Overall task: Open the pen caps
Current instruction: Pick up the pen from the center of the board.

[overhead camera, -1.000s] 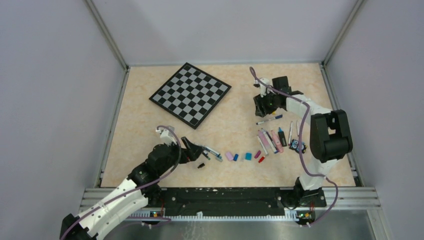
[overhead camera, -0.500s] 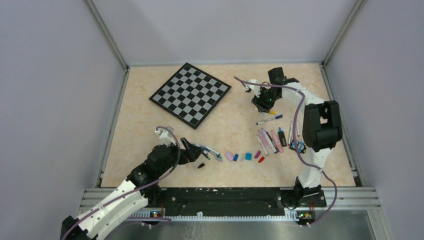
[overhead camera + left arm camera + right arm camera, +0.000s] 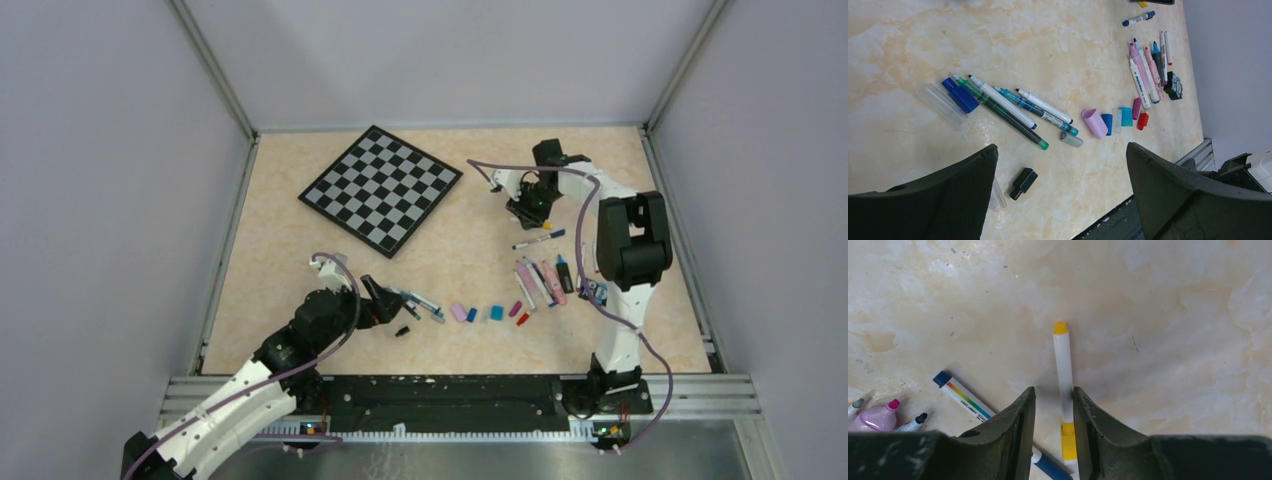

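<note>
Yellow-capped pen [image 3: 1064, 370] lying on marbled worktop [image 3: 280, 250], straddled by right end effector [image 3: 1054, 390], jaws narrowly parted, not clamped. Left end effector [image 3: 1061, 146] spread wide, empty. Loose caps [image 3: 1107, 123] rowed near front edge.

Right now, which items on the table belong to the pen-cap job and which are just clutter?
Job:
- yellow-capped pen
- blue-capped pen
- loose caps, already off
- uncapped pens
- pink highlighters

Just lying about:
- checkered board
- owl-like figure
</note>
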